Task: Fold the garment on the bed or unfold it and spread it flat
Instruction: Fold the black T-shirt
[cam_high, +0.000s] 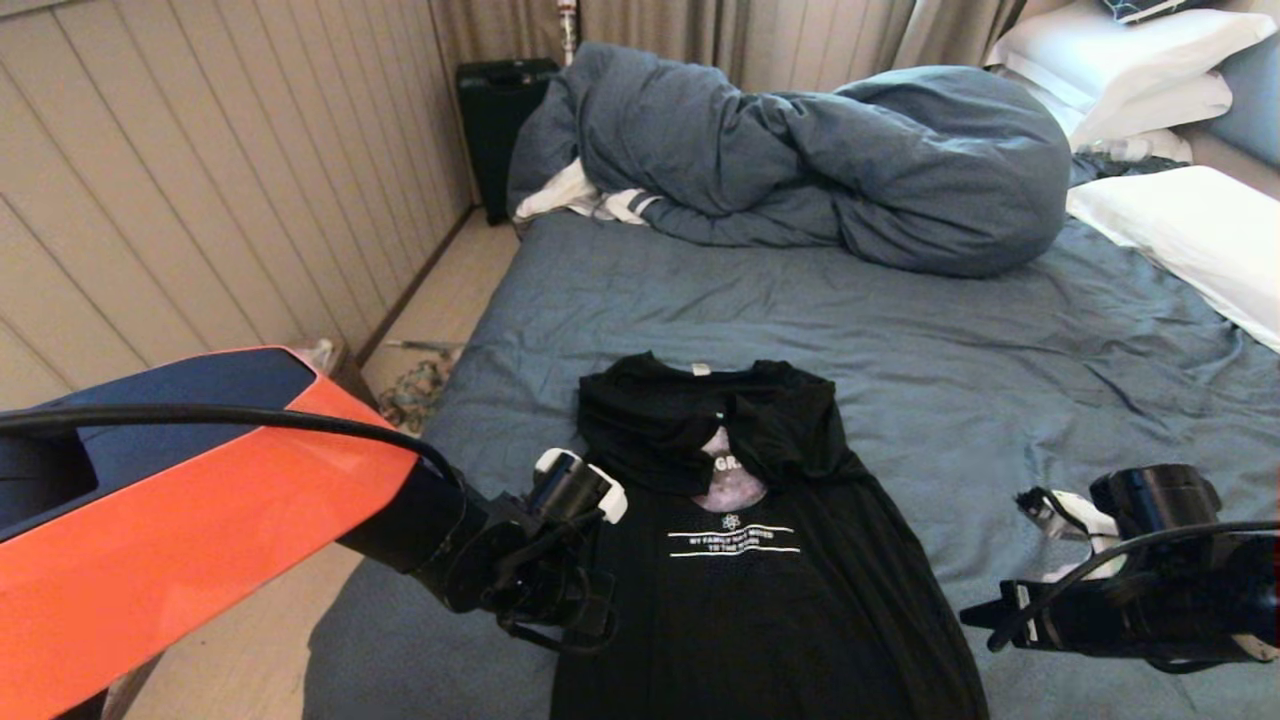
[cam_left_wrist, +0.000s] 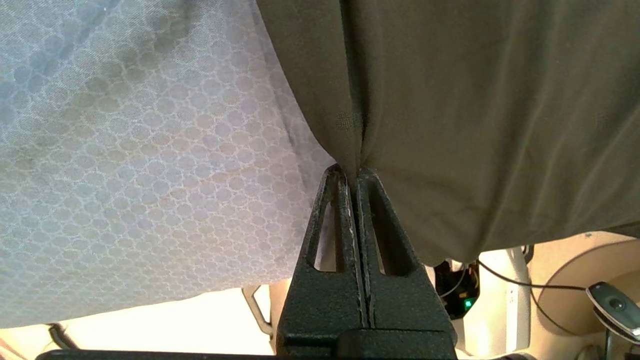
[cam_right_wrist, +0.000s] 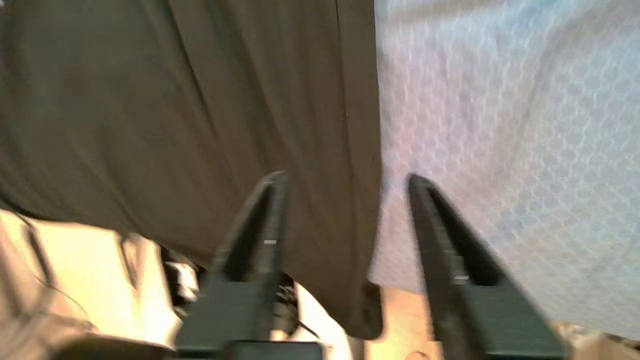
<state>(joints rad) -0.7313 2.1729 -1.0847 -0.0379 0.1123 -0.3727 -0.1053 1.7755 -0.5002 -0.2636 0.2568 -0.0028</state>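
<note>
One black T-shirt (cam_high: 760, 560) is seen lying on the bed (cam_high: 1000, 370), at the near part of the blue-grey sheet, its neck turned toward the far bunched duvet (cam_high: 820, 160). Its two sleeves are folded in over the chest, so that the grey print is partly covered; two white lines of text are left showing below it, and one small white label is seen at the neck.

To the left of the T-shirt, at its left edge, the left claw (cam_left_wrist: 356, 172) is found at the end of the orange and black arm. Its two fingers are pressed together on a pinch of the shirt's dark cloth, with the patterned sheet just beside them.

To the right of the T-shirt, the right claw (cam_right_wrist: 345, 200) is held near the shirt's right edge, over the sheet. Its two fingers stand apart; the shirt's edge hangs between them, but nothing is gripped.

Beyond the T-shirt, one duvet is heaped across the far part of the bed. To the left of the duvet, one dark suitcase (cam_high: 500, 120) is stood against the wall. To the right of the duvet, three white pillows (cam_high: 1190, 230) can be counted.
</note>
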